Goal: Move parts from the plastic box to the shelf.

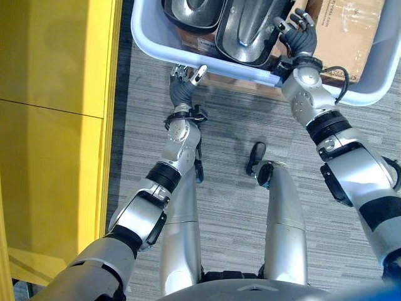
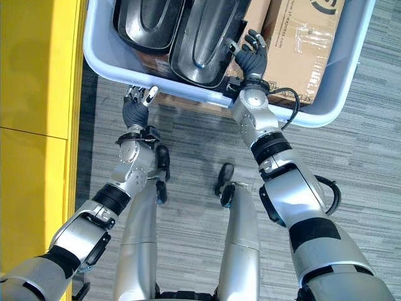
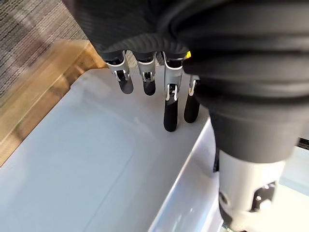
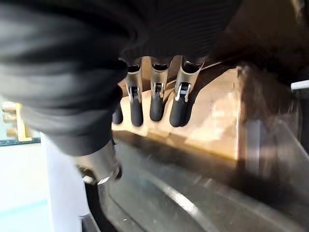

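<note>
Two dark moulded parts [image 2: 188,37] lie side by side in the pale plastic box [image 2: 326,106], beside a cardboard carton [image 2: 301,44]. The right hand [image 2: 250,56] reaches over the box rim, fingers relaxed, holding nothing. The left hand [image 2: 135,106], fingers straight, sits under the box's near wall.

A pale lavender plastic box [image 1: 156,39], smooth and faintly glossy, is being shown holding black parts [image 1: 247,28] with a shiny, moulded-plastic look, highlights being reflected along their ridges. Brown matt cardboard [image 1: 348,28], sealed with glossy clear tape, is being seen in the box. The floor [image 1: 232,125] is being covered by grey ribbed carpet, and a smooth yellow panel [image 1: 50,94] with a satin finish is being shown beside it.
</note>
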Tool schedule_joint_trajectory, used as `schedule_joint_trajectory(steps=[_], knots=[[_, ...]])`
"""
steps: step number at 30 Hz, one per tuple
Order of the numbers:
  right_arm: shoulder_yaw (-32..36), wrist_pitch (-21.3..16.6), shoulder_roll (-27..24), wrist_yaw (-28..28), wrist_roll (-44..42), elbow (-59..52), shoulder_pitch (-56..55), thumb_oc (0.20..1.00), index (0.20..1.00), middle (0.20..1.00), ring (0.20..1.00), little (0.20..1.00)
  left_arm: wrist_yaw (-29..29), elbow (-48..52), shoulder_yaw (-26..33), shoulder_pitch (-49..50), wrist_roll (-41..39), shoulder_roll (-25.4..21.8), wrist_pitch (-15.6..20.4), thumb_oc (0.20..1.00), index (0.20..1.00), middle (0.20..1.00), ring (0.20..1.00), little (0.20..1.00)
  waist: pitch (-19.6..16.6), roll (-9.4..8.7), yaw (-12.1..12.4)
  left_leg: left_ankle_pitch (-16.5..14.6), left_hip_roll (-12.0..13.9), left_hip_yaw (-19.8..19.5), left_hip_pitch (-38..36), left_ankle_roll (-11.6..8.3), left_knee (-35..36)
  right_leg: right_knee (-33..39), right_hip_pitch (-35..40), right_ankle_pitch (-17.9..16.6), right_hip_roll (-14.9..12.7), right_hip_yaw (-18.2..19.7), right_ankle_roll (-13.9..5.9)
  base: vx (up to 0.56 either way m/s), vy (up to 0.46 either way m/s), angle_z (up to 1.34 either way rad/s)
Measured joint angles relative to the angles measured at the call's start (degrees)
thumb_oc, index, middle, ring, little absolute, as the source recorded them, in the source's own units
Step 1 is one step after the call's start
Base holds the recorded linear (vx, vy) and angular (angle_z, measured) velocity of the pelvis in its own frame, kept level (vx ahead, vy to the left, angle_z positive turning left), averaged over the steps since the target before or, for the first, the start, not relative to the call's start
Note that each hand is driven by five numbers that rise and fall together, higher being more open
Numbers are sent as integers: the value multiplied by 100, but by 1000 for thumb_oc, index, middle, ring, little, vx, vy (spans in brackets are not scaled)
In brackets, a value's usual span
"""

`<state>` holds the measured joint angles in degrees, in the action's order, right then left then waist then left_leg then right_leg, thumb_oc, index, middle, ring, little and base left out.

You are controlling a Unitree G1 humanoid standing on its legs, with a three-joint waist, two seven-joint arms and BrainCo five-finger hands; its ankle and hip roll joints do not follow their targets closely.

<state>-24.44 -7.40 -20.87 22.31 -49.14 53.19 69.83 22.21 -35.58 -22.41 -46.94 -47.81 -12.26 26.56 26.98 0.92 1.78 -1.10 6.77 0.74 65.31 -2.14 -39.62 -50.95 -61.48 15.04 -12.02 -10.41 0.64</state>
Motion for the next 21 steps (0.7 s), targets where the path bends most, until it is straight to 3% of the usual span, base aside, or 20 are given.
schedule_joint_trajectory(steps=[9, 17, 18, 19, 20, 21], knots=[[-92, 611, -2, -241, 778, 38, 31, 200, 200, 200, 200, 200, 13, 0, -82, 55, 4, 18, 5, 1000, 1000, 1000, 1000, 1000, -138, 21, 90, 4, -29, 0, 4, -7, 39, -2, -18, 22, -14, -4, 3, 3, 1, 0], [-340, 1148, 13, -922, 1184, 303, 246, 200, 200, 200, 200, 200, -232, 0, -126, 118, -6, -24, -8, 1000, 1000, 1000, 1000, 1000, -300, 20, 234, 25, -26, -159, 82, -44, 54, -3, 7, 68, -15, -172, 80, 4, -36, 6], [-345, 1147, 67, -1017, 1212, 301, 246, 507, 507, 507, 507, 507, -234, 0, -139, 129, -13, -37, -14, 1000, 1000, 1000, 1000, 1000, -303, 20, 235, 25, -26, -159, 86, -45, 51, -3, 7, 68, -15, -173, 80, 0, 0, 0], [-345, 1135, 71, -1030, 1097, 296, 248, 586, 586, 586, 586, 586, -246, 0, -139, 129, -14, -39, -14, 1000, 1000, 1000, 1000, 1000, -303, 20, 241, 25, -28, -159, 82, -44, 52, 0, 12, 68, -15, -174, 80, 0, 0, 0], [-348, 1132, 84, -1027, 909, 305, 243, 1000, 1000, 1000, 1000, 1000, -299, 0, -138, 130, -16, -41, -14, 1000, 1000, 1000, 1000, 1000, -303, 20, 249, 26, -28, -162, 77, -45, 58, 7, 18, 67, -13, -177, 80, 0, 0, 0], [-349, 1079, 157, -995, 680, 369, 234, 1000, 1000, 1000, 1000, 1000, -347, 0, -131, 133, -32, -49, -10, 1000, 1000, 1000, 1000, 1000, -303, 20, 249, 27, -27, -163, 73, -45, 56, 7, 23, 67, -13, -177, 80, 0, 0, 0]])
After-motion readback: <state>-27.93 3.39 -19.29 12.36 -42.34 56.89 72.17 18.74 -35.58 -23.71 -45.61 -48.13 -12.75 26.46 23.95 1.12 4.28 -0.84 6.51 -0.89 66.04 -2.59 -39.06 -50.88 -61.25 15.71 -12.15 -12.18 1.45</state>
